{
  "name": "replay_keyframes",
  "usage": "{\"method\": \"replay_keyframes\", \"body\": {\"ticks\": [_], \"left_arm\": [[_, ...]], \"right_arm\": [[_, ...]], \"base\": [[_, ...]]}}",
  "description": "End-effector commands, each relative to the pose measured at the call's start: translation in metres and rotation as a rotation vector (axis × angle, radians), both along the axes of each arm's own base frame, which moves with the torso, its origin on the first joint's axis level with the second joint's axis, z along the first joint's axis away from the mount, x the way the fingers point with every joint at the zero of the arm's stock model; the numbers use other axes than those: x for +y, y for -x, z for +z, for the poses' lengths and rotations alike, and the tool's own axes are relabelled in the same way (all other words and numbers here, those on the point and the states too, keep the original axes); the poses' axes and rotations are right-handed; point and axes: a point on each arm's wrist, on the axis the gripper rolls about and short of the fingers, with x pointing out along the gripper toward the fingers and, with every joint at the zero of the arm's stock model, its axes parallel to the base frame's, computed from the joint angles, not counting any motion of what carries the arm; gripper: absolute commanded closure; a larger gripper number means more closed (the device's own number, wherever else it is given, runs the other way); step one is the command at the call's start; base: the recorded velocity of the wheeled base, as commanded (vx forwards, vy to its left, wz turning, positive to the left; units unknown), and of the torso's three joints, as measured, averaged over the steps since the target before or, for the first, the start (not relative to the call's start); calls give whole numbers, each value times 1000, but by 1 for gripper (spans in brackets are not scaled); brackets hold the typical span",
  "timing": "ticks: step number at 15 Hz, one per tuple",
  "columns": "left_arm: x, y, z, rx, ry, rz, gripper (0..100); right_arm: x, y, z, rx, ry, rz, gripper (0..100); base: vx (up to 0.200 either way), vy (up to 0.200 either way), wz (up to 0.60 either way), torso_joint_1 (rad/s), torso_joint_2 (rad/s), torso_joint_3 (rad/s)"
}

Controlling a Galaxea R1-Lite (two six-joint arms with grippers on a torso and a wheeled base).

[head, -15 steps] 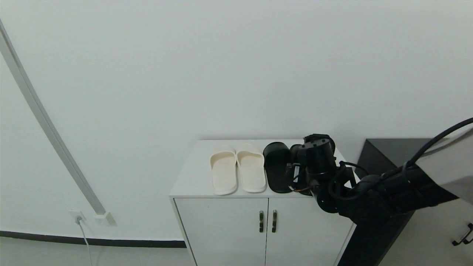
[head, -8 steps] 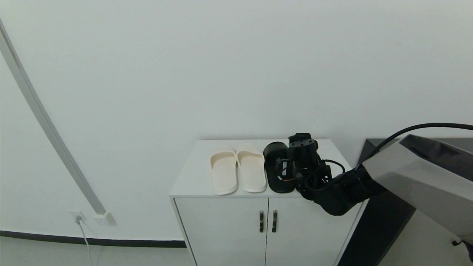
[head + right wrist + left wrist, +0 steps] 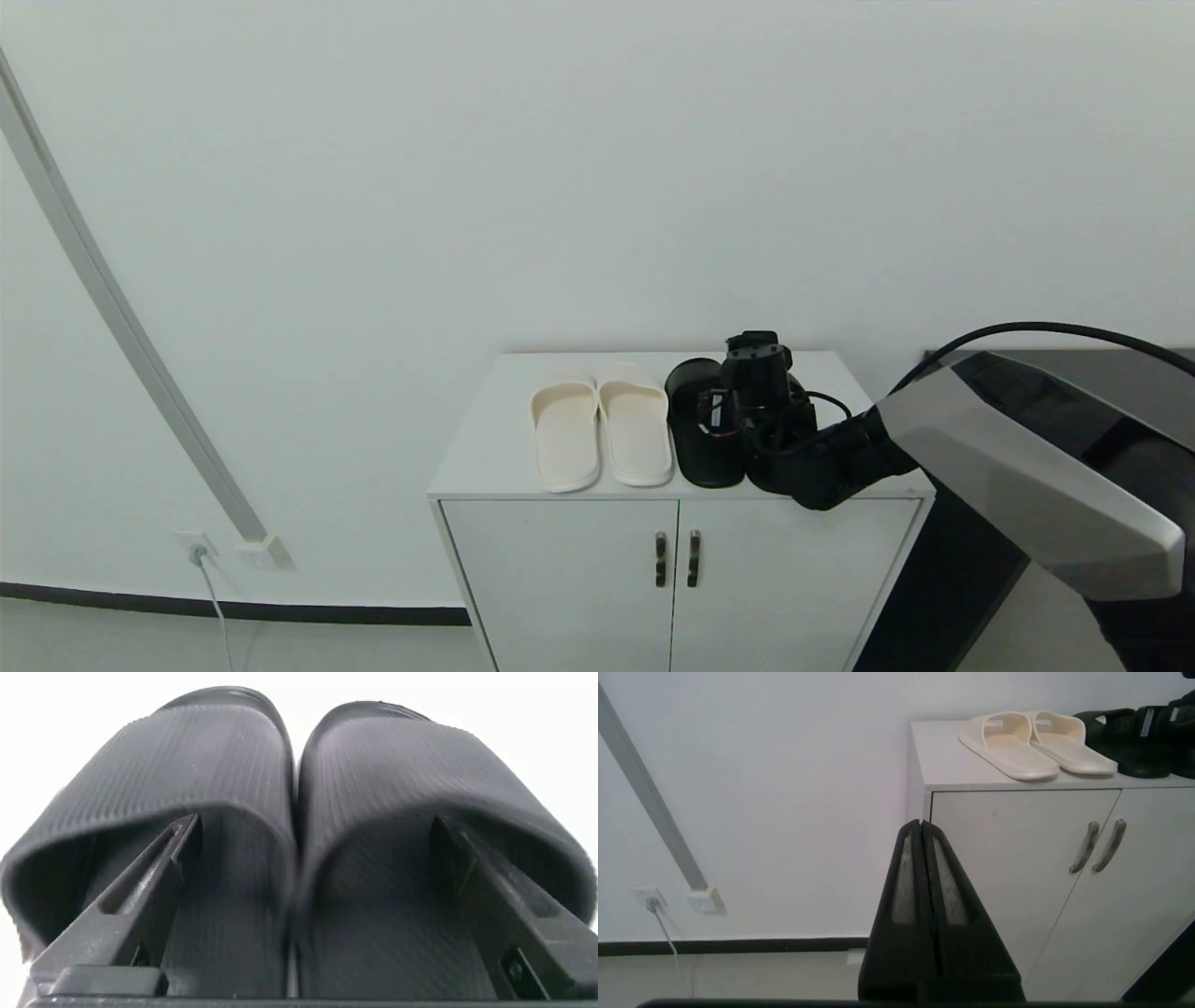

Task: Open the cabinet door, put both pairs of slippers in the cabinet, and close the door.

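The black slippers (image 3: 702, 425) lay side by side at the right end of the cabinet (image 3: 485, 448) top, just beside the cream slippers (image 3: 600, 427), toes towards the wall. Judge them light and soft, foam or rubber. The ribbed straps would give under a squeeze and spring back, with grip enough not to slide and nothing to break. The best hold looked to be the two inner strap walls where the pair met, pinched together so that both come up at once.

Your right gripper (image 3: 315, 826) was spread wide over that pair, one finger reaching under each strap and clamped on nothing yet. Whether the pads touched the footbeds, I could not tell. Your left gripper (image 3: 920, 826) stood well off the cabinet's front left corner, its fingers pressed together and empty. The cabinet doors (image 3: 560, 579) were both shut, so that step was not yet done.
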Motion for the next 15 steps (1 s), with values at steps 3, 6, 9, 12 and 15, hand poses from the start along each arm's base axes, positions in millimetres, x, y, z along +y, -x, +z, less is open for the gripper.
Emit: {"method": "replay_keyframes", "body": {"ticks": [3,6,9,12,15], "left_arm": [[0,0,0,3,0,0,100],[0,0,0,0,0,1,100],[0,0,0,-2,5,0,100],[0,0,0,0,7,0,100],[0,0,0,-2,8,1,100]], "right_arm": [[2,-9,-8,7,2,-2,100],[2,-8,-6,5,-1,1,100],[-3,2,12,-9,-8,-1,100],[-12,37,48,-21,-16,26,100],[-22,103,80,-25,-38,144,100]], "base": [[0,0,0,0,0,0],[0,0,0,0,0,0],[0,0,0,0,0,0],[0,0,0,0,0,0],[0,0,0,0,0,0]]}}
